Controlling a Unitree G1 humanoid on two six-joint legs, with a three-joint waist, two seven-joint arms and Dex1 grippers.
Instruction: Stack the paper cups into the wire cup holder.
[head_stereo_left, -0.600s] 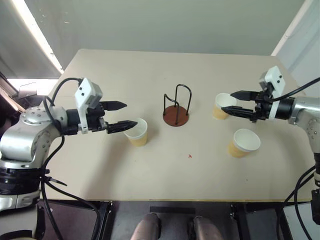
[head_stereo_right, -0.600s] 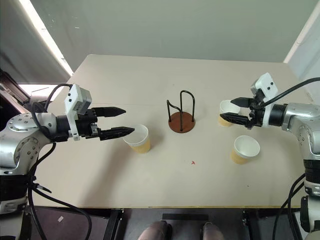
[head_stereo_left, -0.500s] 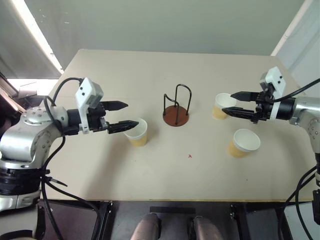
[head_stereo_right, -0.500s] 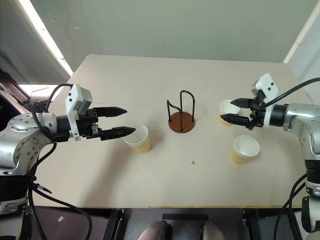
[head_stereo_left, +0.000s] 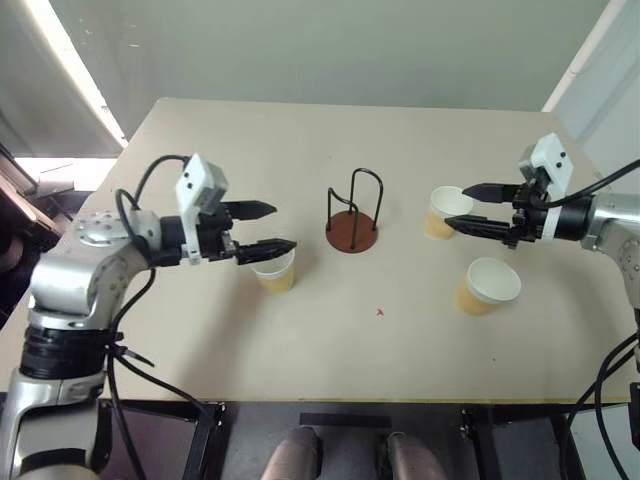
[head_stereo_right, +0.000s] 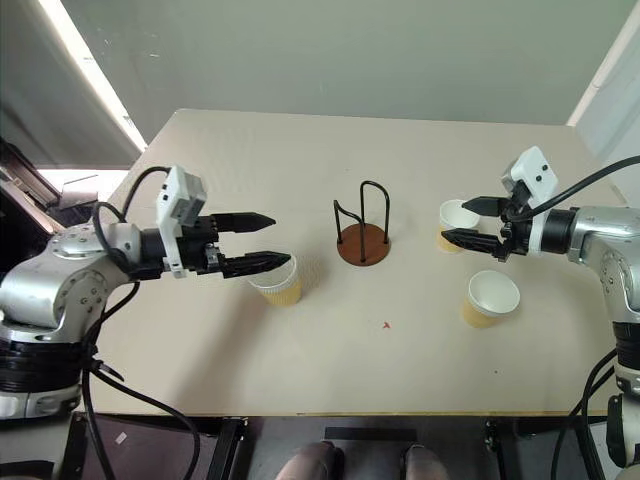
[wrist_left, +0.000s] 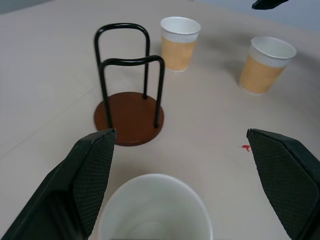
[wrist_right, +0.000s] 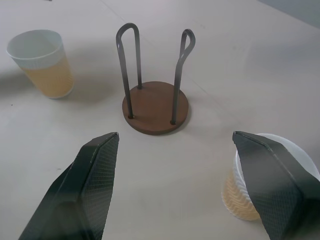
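Observation:
The wire cup holder (head_stereo_left: 352, 232), a brown disc with two black wire arches, stands mid-table with nothing in it. One paper cup (head_stereo_left: 275, 272) stands upright left of it. My left gripper (head_stereo_left: 282, 227) is open, its fingertips hovering just over that cup's rim; the left wrist view shows the cup (wrist_left: 155, 207) low between the fingers. Two more paper cups stand right of the holder, one farther (head_stereo_left: 440, 215) and one nearer (head_stereo_left: 487, 285). My right gripper (head_stereo_left: 456, 206) is open above the farther cup (wrist_right: 235, 200), one finger over its rim. Neither gripper holds anything.
All of this rests on a beige table (head_stereo_left: 320, 360), with bare surface in front of the holder and behind it. A small red mark (head_stereo_left: 380, 312) lies on the tabletop near the middle.
My left arm has moved right, bringing its open fingers over the left cup's rim. The right gripper and the cups have stayed put.

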